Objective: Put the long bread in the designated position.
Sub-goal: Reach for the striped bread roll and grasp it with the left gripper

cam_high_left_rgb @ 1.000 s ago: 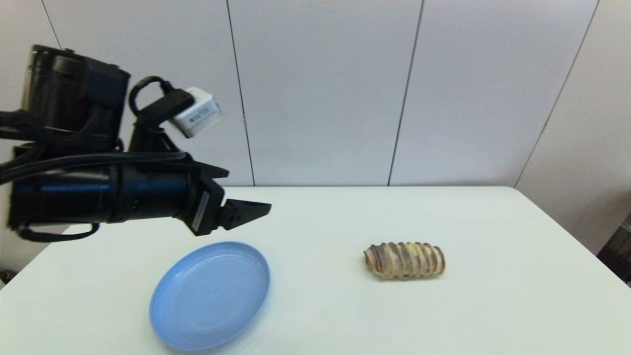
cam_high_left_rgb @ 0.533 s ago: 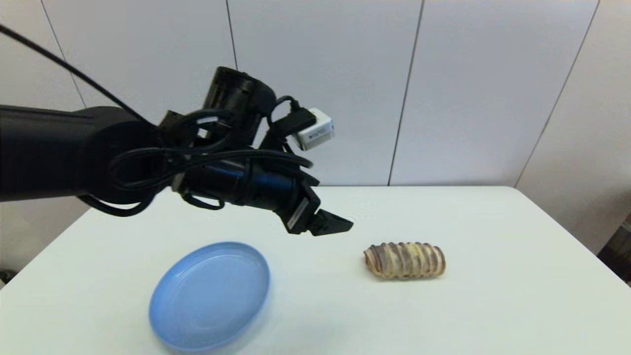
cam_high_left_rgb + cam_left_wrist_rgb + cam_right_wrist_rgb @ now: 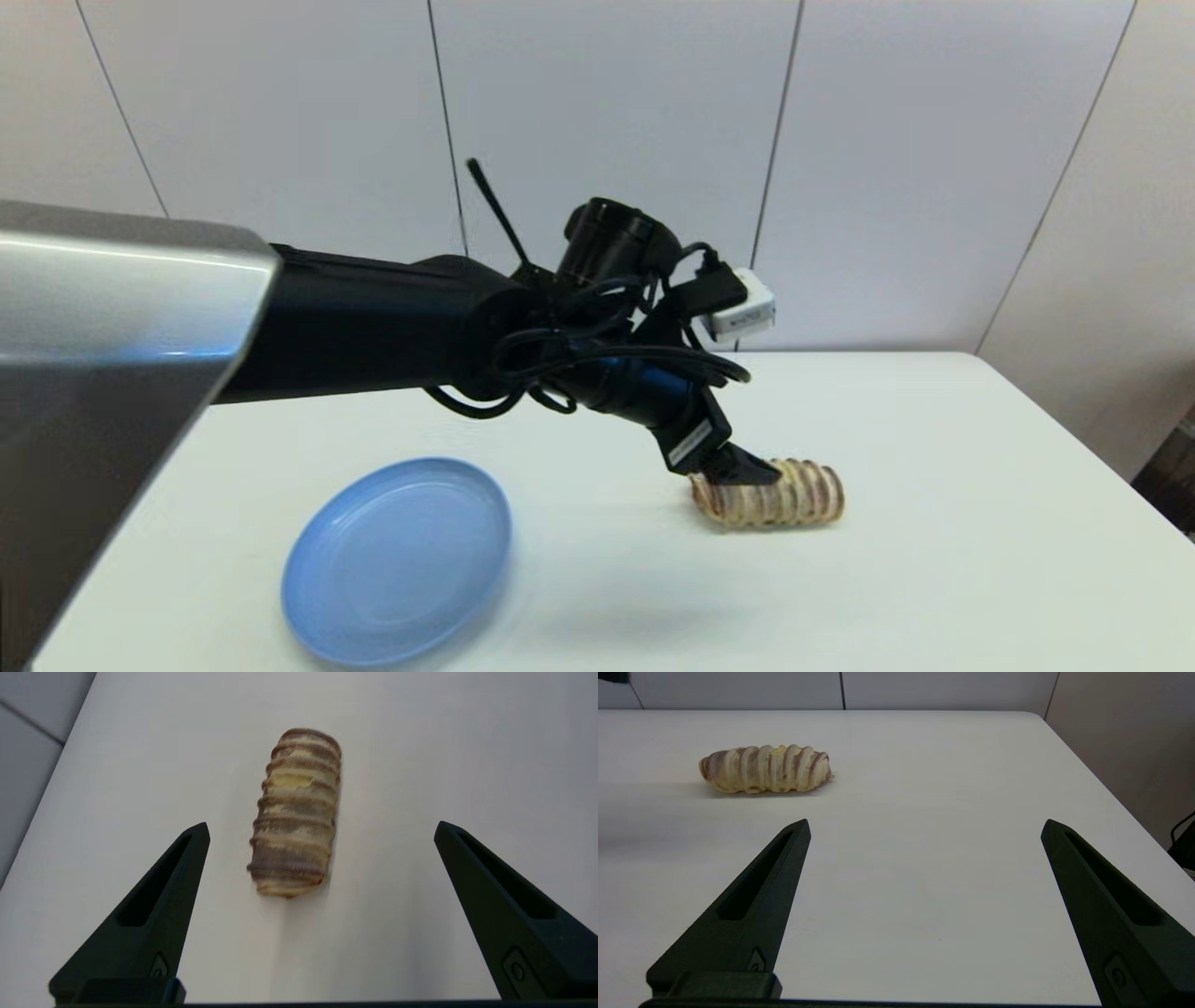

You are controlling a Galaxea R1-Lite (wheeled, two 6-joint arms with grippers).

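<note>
Left gripper (image 3: 747, 467), black two-finger claw on a long black arm, hangs just over the near-left end of the long bread (image 3: 767, 493), a small oblong tan loaf with dark brown crosswise ridges. Fingers spread wide, nothing between them, no contact visible. In the left wrist view the loaf (image 3: 295, 812) runs lengthwise away from the camera, centred between the two black fingers (image 3: 159, 905), so the jaws straddle its short width: judged a set-up for a grip across the narrow side, which suits a ridged, probably soft body. Step in hand looks like the final approach before closing.

Loaf lies flat on the white table (image 3: 980, 560), long axis crosswise to the robot. Round light-blue shallow plate (image 3: 397, 560) sits well apart from the loaf, toward the robot's left and slightly nearer; it holds nothing. Likely the target spot, though nothing marks it as such.

Right gripper (image 3: 924, 826) is parked low, on the robot's right of the loaf and nearer the robot, fingers also spread wide and unloaded; its own view shows the loaf (image 3: 766, 769) some way off across bare tabletop.

Surface: smooth, matte white table with rounded far corner. Behind the loaf, plain pale wall panels with thin dark vertical seams. Dark cable at the right edge beyond the table.
</note>
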